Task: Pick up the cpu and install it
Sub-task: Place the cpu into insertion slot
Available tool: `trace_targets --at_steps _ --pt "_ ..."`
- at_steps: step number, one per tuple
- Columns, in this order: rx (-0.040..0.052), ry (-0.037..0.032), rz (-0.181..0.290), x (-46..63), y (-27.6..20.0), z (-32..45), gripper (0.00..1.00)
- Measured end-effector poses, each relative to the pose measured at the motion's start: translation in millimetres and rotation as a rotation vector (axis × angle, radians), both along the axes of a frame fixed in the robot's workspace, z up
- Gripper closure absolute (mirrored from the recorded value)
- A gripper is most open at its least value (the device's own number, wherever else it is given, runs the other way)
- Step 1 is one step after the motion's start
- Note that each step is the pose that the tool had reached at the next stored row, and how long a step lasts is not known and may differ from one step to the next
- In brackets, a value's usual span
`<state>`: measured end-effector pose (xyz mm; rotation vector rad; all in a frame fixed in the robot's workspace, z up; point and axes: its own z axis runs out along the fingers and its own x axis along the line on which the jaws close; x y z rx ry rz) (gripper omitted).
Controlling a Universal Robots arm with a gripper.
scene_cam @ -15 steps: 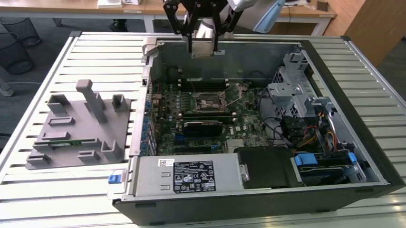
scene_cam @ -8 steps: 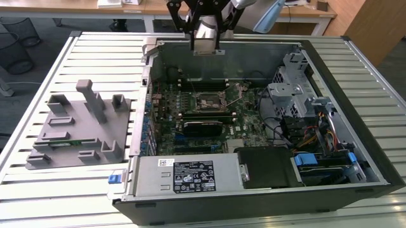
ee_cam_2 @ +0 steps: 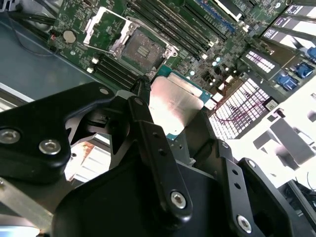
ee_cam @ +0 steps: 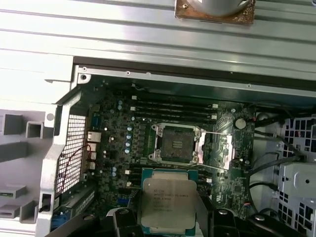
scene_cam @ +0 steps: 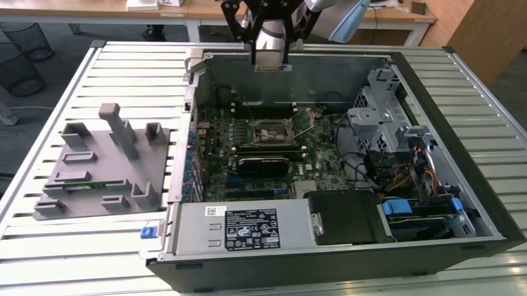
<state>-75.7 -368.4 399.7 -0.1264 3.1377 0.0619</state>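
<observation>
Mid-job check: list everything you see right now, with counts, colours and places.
white slatted table: one, white, under everything
black open computer case: one, black, on table
green motherboard: one, green, inside case
dark metal-framed square socket: one, dark, open on motherboard
grey moulded tray: one, grey, exterior view's left of case
narrow green memory stick: one, green, in tray
silver-grey square cpu: one, silver, held above motherboard
black gripper: one, black, shut on cpu
</observation>
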Motion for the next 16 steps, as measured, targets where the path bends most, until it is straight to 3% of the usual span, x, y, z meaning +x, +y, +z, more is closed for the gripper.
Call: trace_targets --at_steps 4,16 --pt "-0.0003 0.0000 -0.040 0.1 0.3 -0.2 0.47" --pt "-0.0012 0.0000 -0.224 0.1 0.4 -1.2 0.47"
